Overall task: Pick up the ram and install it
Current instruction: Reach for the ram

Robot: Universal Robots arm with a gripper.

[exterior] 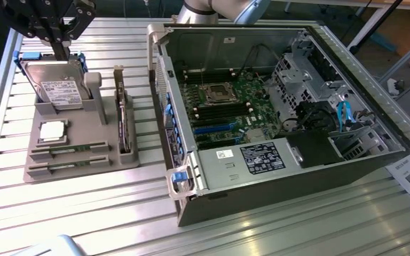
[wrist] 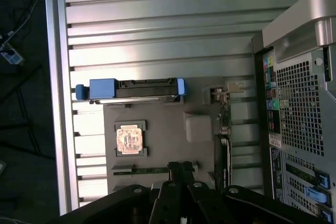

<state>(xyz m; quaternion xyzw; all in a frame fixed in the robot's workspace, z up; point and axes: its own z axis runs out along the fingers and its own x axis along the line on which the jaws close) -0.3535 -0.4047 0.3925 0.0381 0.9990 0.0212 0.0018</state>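
Observation:
Two ram sticks [exterior: 70,150] lie on edge in the front slots of a grey holder [exterior: 84,133] on the exterior view's left. They are thin and green. One ram stick [wrist: 140,170] appears in the wrist view, with the dark fingertips [wrist: 176,169] in front of its end. My gripper [exterior: 62,50] hangs high over the holder's far end, above the hard drive [exterior: 59,88]. Its fingers are pressed together with nothing between them. It is well apart from the ram.
The holder also carries a square processor chip [exterior: 52,130], and a dark expansion card [exterior: 123,125] standing on edge. An open computer case [exterior: 262,106] with its motherboard [exterior: 226,106] lies on the exterior view's right. Everything rests on a ribbed metal table [exterior: 84,202].

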